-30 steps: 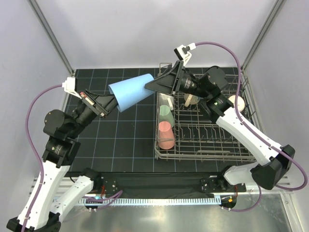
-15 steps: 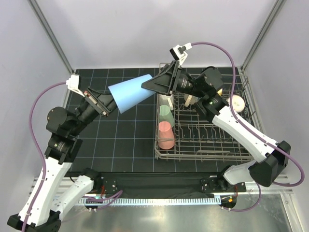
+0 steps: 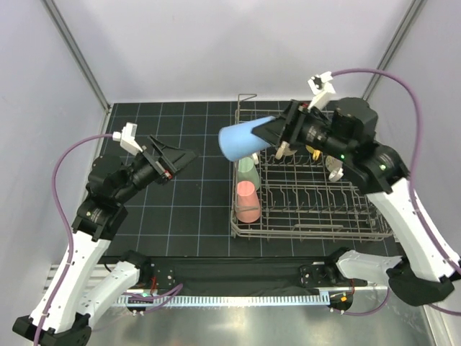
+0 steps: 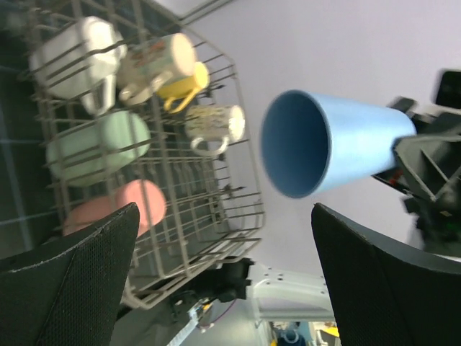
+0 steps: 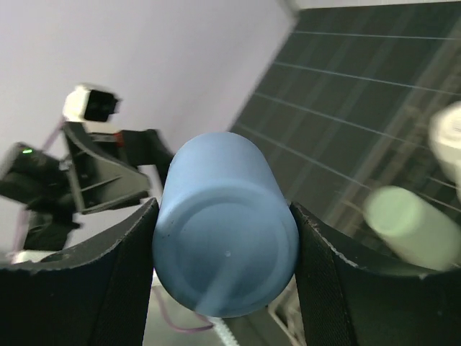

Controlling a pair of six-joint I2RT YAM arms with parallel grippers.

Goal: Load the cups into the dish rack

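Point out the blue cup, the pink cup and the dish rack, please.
blue cup (image 3: 243,138), top external view, its side wall.
pink cup (image 3: 248,205), top external view, its side.
dish rack (image 3: 310,231), top external view, near rim wire.

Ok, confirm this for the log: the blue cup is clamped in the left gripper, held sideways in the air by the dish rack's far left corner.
Not quite. The blue cup is clamped in the right gripper, not the left. The right wrist view shows its fingers on either side of the cup, and the left gripper stands open and empty. The rest holds: the cup is held sideways in the air by the far left corner of the dish rack.
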